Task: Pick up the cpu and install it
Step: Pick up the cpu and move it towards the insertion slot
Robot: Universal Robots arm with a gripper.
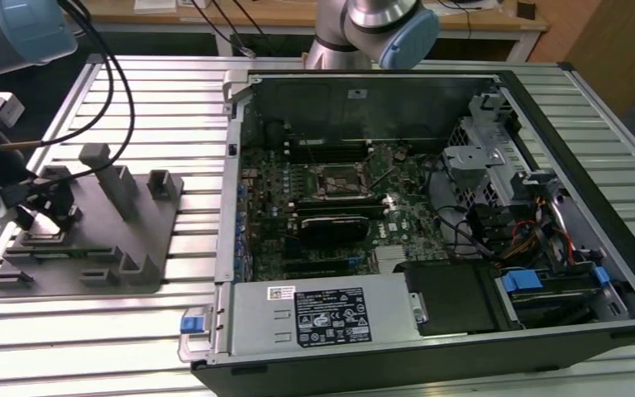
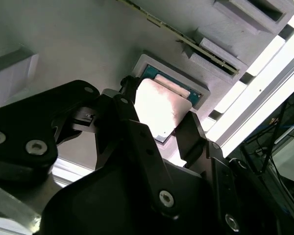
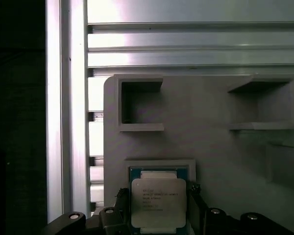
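Observation:
The cpu (image 2: 159, 110), a flat square chip with a shiny silver top, sits between my gripper's two black fingers (image 2: 130, 100). In the first wrist view the cpu (image 3: 158, 200) sits in its square pocket (image 3: 159, 164) in the grey fixture plate, and a teal edge shows behind it. My gripper (image 1: 40, 217) hangs over the grey fixture plate (image 1: 141, 240) at the exterior view's left, shut on the chip's two opposite sides. The black socket frame (image 1: 334, 182) lies on the motherboard inside the open computer case, well to the exterior view's right of the gripper.
Upright grey blocks (image 1: 113, 178) rise from the fixture plate beside the gripper. The open case (image 1: 428, 207) holds cables, a drive cage and a power supply (image 1: 317, 314). Everything rests on a slatted aluminium table (image 1: 163, 107). A second arm's base (image 1: 379, 29) stands behind the case.

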